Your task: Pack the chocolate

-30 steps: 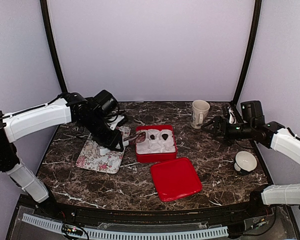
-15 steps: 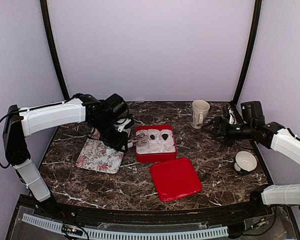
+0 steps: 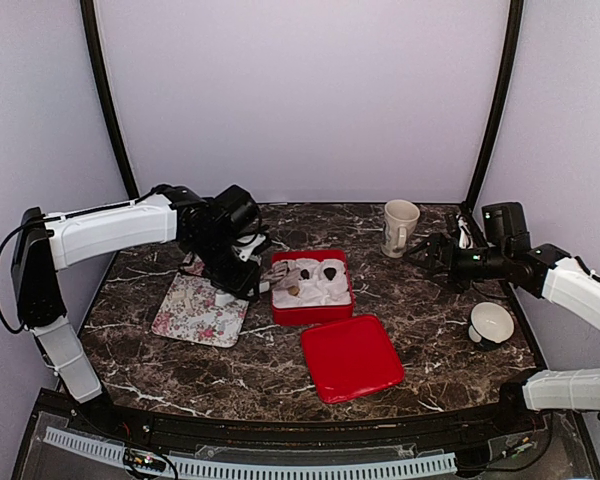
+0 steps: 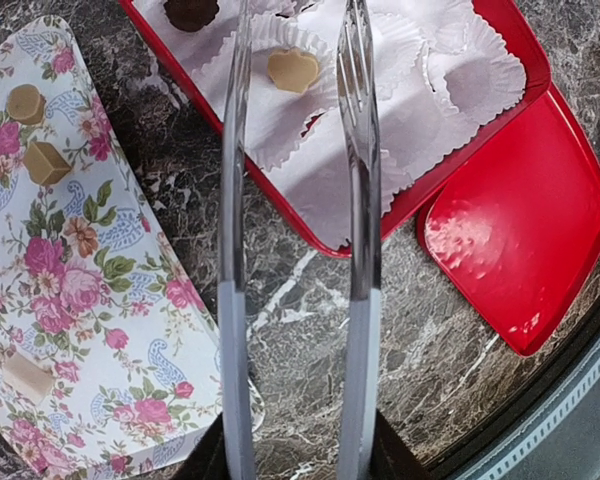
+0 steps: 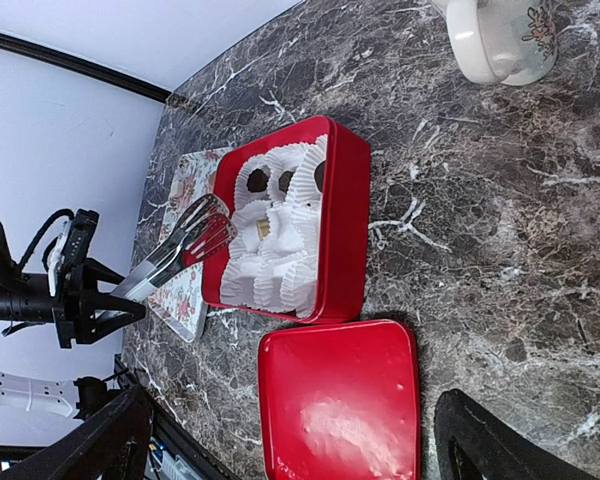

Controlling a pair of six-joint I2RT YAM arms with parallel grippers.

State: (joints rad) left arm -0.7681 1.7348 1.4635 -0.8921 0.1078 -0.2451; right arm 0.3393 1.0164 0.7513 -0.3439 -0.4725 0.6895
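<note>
the red box (image 3: 312, 314) stands open, its lid (image 3: 351, 357) laid flat just in front of it, so the paper cups (image 4: 450, 60) can be reached from above. the floral tray (image 3: 198, 312), just left of the box, carries tan pieces (image 4: 46, 163) not yet packed. the right gripper (image 3: 427, 251), well right of the box, is spread wide and empty. the left gripper (image 3: 240, 278) clamps metal tongs (image 4: 358, 200); their parted tips hang over the box's left side, around a tan chocolate (image 4: 292, 70) lying loose in a cup, not pinched.
</note>
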